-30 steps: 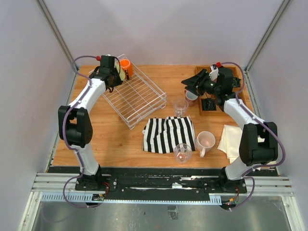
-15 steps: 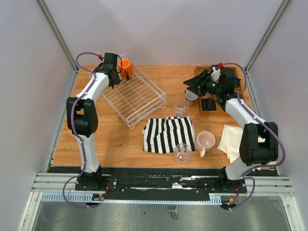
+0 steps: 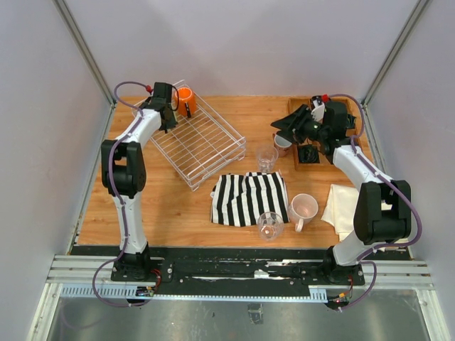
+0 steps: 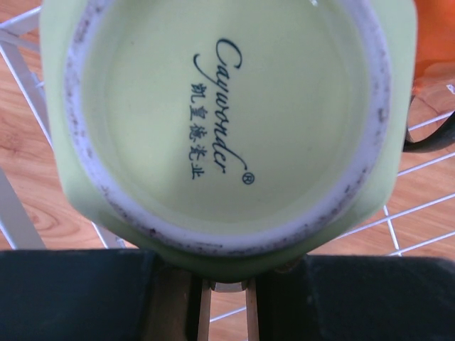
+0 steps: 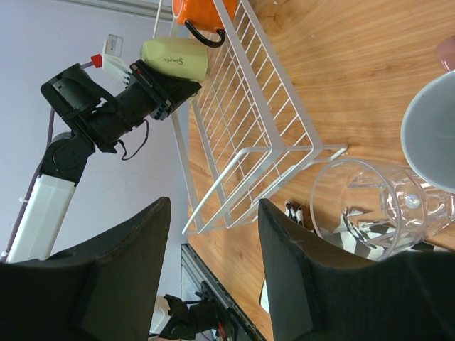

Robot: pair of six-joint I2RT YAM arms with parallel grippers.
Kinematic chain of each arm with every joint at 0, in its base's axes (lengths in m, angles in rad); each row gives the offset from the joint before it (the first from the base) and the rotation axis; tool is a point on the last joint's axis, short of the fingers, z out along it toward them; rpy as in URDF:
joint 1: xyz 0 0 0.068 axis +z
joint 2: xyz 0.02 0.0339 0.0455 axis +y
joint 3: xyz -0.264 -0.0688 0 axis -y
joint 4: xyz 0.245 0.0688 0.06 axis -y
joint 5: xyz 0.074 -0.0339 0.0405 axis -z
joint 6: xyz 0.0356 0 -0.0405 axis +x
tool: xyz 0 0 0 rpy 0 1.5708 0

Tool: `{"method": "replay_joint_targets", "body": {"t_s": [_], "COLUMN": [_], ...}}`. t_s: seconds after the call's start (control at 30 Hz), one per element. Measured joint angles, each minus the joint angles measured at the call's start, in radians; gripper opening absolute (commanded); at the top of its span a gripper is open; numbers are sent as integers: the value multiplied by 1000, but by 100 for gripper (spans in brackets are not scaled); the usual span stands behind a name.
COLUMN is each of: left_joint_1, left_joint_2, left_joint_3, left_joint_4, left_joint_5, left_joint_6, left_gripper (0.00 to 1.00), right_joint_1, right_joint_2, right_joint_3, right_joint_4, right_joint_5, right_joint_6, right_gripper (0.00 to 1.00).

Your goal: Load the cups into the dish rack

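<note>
The white wire dish rack (image 3: pixel 202 142) lies at the back left, with the orange mug (image 3: pixel 186 99) in its far corner. My left gripper (image 3: pixel 169 108) is shut on the yellow-green mug (image 4: pixel 227 121), whose base fills the left wrist view; it hangs over the rack's far left end beside the orange mug (image 5: pixel 206 14). My right gripper (image 3: pixel 284 128) is open and empty above the dusty-pink mug (image 3: pixel 283 144). One clear tumbler (image 3: pixel 266 158) stands beside the rack's near corner, another (image 3: pixel 270 225) on the striped cloth. The pale pink mug (image 3: pixel 303 208) stands to their right.
A black-and-white striped cloth (image 3: pixel 249 197) lies in the front middle. A wooden compartment tray (image 3: pixel 316 150) sits at the back right under my right arm. A folded white cloth (image 3: pixel 343 207) lies at the front right. Grey walls close in both sides.
My left arm has turned and lowered the yellow-green mug toward the rack, a little left and away from the orange mug. My right gripper has barely shifted.
</note>
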Motion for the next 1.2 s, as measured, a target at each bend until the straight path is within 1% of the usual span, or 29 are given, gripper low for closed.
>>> {"method": "replay_joint_targets", "body": {"t_s": [0.2,0.5,0.53,0.57,0.6,0.63,0.7,0.73,0.77,0.87,1.03,1.2], "left_joint_1": [7,18,18,18,18,18,18,18,18,18,18,18], "left_joint_2": [26,98,101,101,101,101,101,101,101,101,96,82], "left_joint_3": [3,79,79,79,80,80,80,80,80,80,64,44], "left_joint_4": [37,45,47,50,50,50,50,51,55,73,89,99], "left_joint_5": [1,10,8,10,12,12,12,12,13,13,13,12], "left_joint_6": [10,35,41,41,42,45,48,50,51,51,51,53], "left_gripper": [1,1,4,8,17,23,34,39,41,46,49,50], "right_joint_1": [0,0,0,0,0,0,0,0,0,0,0,0], "right_joint_2": [0,0,0,0,0,0,0,0,0,0,0,0], "right_joint_3": [0,9,11,13,14,16,23,25,26,26,26,26], "right_joint_4": [-32,-61,-64,-65,-68,-71,-78,-80,-81,-84,-85,-89], "right_joint_5": [0,0,1,0,0,0,0,0,0,0,0,0], "right_joint_6": [-13,-32,-33,-34,-35,-35,-36,-36,-37,-37,-37,-40], "right_gripper": [53,53,53,53,53,53,53,53,53,53,53,53]}}
